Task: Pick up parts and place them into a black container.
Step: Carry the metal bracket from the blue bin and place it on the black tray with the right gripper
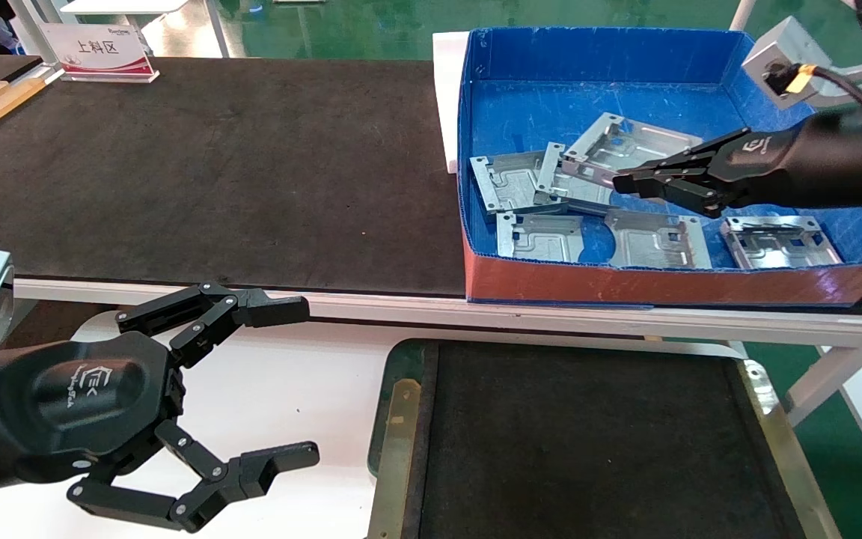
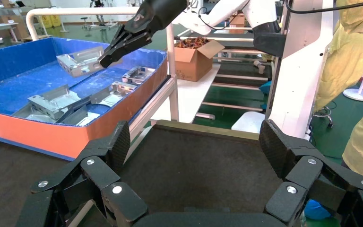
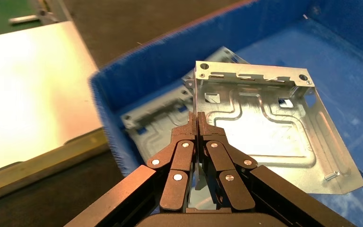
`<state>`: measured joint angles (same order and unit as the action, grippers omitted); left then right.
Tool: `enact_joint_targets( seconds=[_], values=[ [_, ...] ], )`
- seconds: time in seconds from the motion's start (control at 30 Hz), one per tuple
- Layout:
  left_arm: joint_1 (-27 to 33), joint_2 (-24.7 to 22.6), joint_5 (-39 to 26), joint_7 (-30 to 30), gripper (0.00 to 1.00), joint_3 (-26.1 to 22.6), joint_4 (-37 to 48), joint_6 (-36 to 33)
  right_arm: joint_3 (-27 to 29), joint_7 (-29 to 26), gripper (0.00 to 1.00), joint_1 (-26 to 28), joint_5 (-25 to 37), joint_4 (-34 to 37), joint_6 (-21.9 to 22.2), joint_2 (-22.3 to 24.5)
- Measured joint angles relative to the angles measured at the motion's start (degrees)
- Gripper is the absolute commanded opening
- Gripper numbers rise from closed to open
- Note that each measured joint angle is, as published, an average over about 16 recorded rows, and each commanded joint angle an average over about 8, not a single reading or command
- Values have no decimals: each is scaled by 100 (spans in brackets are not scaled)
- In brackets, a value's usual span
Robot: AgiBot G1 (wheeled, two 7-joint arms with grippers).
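Observation:
My right gripper (image 1: 620,182) is shut on the edge of a silvery-grey metal part (image 1: 622,146) and holds it tilted above the other parts in the blue box (image 1: 521,56). In the right wrist view the jaws (image 3: 197,118) pinch the edge of that part (image 3: 264,123). Several more parts (image 1: 543,236) lie on the box floor. The black container (image 1: 401,419), a shallow tray with a greenish rim, sits in front, below the box. My left gripper (image 1: 307,378) is open and empty, left of the container; it also shows in the left wrist view (image 2: 194,149).
The blue box has a red front wall (image 1: 663,281) and stands on a long dark belt surface (image 1: 214,172). A white rail (image 1: 476,311) runs between belt and container. A white table top (image 1: 281,389) lies under my left gripper. A sign (image 1: 98,51) stands far left.

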<state>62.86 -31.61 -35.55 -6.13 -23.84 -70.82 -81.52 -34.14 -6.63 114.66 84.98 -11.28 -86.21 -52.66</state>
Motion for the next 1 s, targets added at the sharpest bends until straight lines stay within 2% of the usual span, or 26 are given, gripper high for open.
enact_joint_targets(
  seconds=[0.2, 0.4, 0.77, 1.0],
  values=[
    [0, 0, 0, 0, 100, 0, 0, 0, -11, 88, 0, -76, -313, -411, -380, 97],
    [0, 0, 0, 0, 100, 0, 0, 0, -187, -92, 0, -443, -971, -1348, -544, 334],
    [0, 0, 0, 0, 100, 0, 0, 0, -787, -702, 0, -1376, -2406, -3688, -483, 1140],
    [0, 0, 0, 0, 100, 0, 0, 0, -1126, -739, 0, -1861, -2752, -4619, -357, 1444]
  ],
)
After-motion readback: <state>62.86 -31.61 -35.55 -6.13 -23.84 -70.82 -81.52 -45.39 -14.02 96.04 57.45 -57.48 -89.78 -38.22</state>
